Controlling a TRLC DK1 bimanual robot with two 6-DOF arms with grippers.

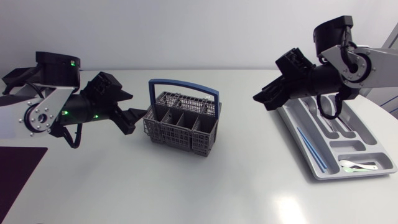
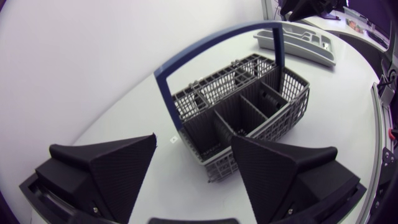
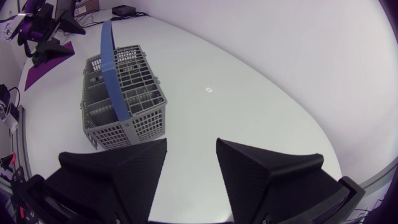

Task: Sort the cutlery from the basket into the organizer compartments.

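The grey cutlery basket (image 1: 182, 118) with a blue handle stands mid-table; the compartments I can see into look empty. My left gripper (image 1: 138, 104) hovers just off the basket's left side. Its fingers (image 2: 118, 165) are open with nothing between them, and the basket (image 2: 242, 109) lies right ahead of them. The grey organizer (image 1: 352, 146) lies at the right, holding a thin blue piece (image 1: 309, 148) and a white spoon (image 1: 357, 165). My right gripper (image 1: 261, 101) hangs open and empty above the organizer's far end, pointing at the basket (image 3: 121, 93).
A dark purple mat (image 1: 18, 171) lies at the table's front left corner. Bare white tabletop stretches between basket and organizer and across the front. A small white mark (image 3: 209, 89) sits on the table to the right of the basket, as the right wrist view sees it.
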